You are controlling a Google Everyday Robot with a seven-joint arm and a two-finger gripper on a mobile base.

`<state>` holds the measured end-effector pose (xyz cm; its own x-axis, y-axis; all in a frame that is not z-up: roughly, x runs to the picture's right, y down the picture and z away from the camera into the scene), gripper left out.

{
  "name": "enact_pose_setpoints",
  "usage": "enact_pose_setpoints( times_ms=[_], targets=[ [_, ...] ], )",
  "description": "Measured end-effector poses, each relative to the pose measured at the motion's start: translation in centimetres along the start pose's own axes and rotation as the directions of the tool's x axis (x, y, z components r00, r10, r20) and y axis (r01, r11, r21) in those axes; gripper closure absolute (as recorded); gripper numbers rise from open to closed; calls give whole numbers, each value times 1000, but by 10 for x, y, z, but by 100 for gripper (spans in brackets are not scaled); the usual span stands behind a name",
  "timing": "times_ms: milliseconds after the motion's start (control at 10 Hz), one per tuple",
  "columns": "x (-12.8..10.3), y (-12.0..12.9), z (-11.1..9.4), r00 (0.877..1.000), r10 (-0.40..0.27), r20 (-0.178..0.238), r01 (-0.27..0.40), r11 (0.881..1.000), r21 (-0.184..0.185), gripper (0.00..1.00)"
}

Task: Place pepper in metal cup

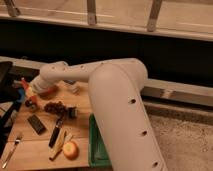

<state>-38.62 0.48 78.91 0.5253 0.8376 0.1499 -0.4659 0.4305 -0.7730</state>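
A fork (pixel 12 150) lies at the bench's (pixel 35 150) left edge, below the hand (pixel 23 90). The hand hangs at the far left with the pepper (pixel 25 86) held between its fingers, just above the metal cup (pixel 32 105). Right of the hand lie grapes (pixel 54 106); lower right sit an apple (pixel 70 149) and a green tray (pixel 96 145)

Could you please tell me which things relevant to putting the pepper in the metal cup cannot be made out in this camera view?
- Gripper: at the table's far left; dark clutter around it masks its outline.
- Pepper: only a small orange-red sliver shows at the gripper; its shape is blurred.
- Metal cup: a small dark blob below the gripper; its opening is unreadable.
- Red bowl: mostly hidden behind the arm.
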Motion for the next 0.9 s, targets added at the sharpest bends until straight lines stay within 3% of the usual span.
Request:
enact_pose_setpoints(
  times_ms=[300,600,900],
  targets=[
    [-1,0,0,1000,-1,-1,1,1000,0,100],
    [-5,-16,9,1000,10,0,-10,1000,-11,100],
    [0,-22,28,1000,22,-9,-23,999,-41,100]
  ],
)
